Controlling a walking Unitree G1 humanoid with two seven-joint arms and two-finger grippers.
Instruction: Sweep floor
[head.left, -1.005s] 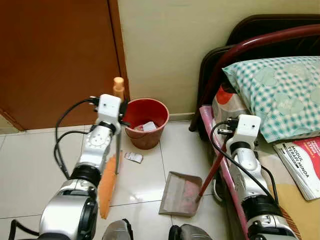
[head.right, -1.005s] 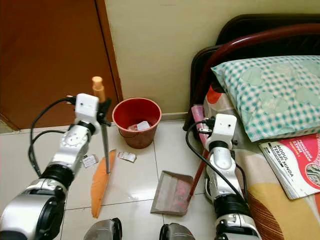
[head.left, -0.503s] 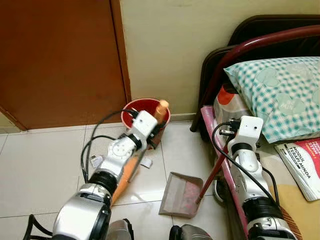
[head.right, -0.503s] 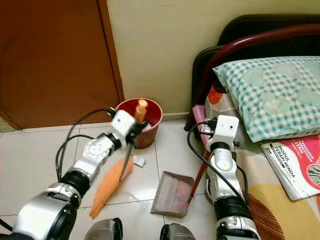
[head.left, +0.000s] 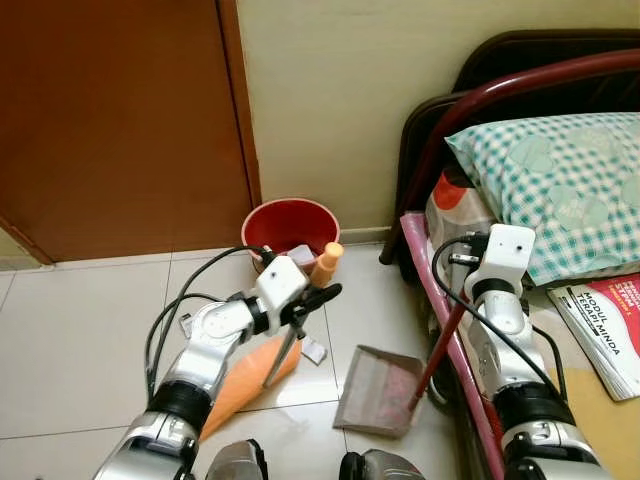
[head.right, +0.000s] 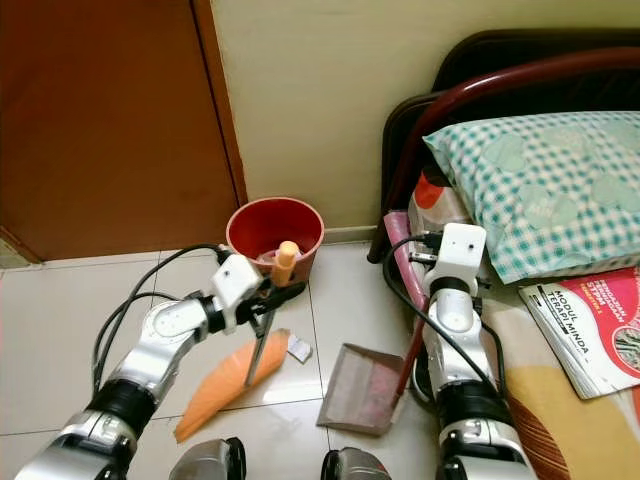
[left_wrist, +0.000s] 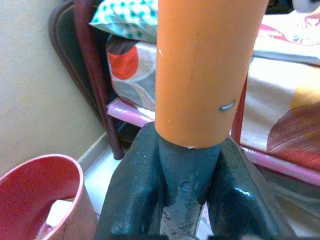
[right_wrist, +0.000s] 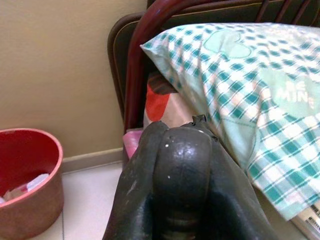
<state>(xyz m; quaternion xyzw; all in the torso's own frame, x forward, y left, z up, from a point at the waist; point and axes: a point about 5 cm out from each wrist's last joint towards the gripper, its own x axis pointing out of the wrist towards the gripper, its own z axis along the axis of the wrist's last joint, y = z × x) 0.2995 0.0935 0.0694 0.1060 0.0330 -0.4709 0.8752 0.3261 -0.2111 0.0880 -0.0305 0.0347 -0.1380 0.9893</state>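
So the left end effector (head.left: 308, 297) is clamped on the broom's (head.left: 250, 372) dark handle right under its orange cap, you can see the two black fingers (left_wrist: 131, 200) squeezing it in the left wrist view. The broom leans over, with its orange bristles flat on the tiled floor (head.left: 70, 340) in front of the red bucket (head.left: 290, 222). A small paper scrap (head.left: 314, 350) lies just beside the bristles, between them and the dustpan (head.left: 378, 392). The right end effector (right_wrist: 182, 165) is closed around the top of the dustpan's red handle (head.left: 437, 340); the pan sits on the floor right next to the bed (head.left: 600, 400). There's paper in the bucket, plus a checked pillow (head.left: 560, 170) and a book (head.left: 605, 325) on the bed
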